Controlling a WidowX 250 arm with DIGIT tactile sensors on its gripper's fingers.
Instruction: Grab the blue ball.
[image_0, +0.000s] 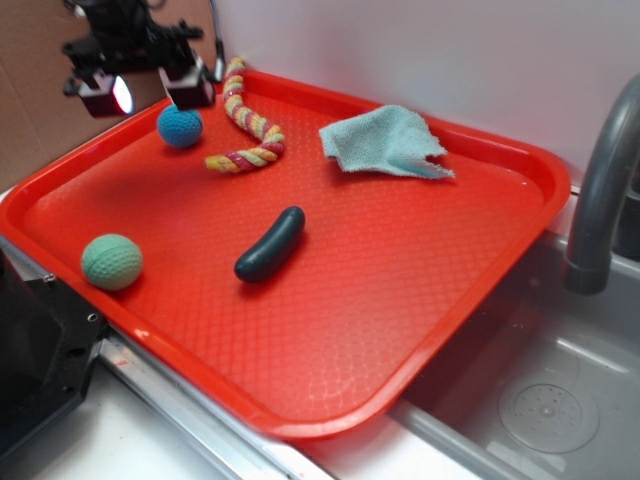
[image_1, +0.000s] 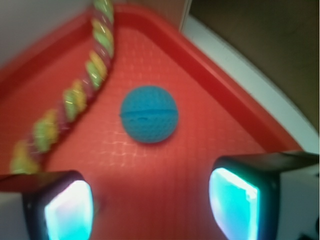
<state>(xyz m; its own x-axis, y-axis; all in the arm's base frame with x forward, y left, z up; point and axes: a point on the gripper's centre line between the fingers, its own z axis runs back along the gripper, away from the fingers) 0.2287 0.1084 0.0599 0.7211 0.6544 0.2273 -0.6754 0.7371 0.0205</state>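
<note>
The blue ball (image_0: 180, 127) (image_1: 149, 114), small and dimpled, rests in the far left corner of the red tray (image_0: 400, 300). My gripper (image_0: 148, 90) (image_1: 152, 210) hovers just above and slightly in front of it, open, with nothing between its glowing pads (image_1: 234, 202). In the wrist view the ball lies ahead of the fingertips, outside the gap between them.
A striped rope toy (image_0: 245, 125) (image_1: 75, 95) lies right beside the ball. A pale green ball (image_0: 111, 262), a dark sausage-shaped toy (image_0: 270, 245) and a light blue cloth (image_0: 385, 142) are also on the tray. A grey faucet (image_0: 600, 190) and sink (image_0: 540, 400) are at right.
</note>
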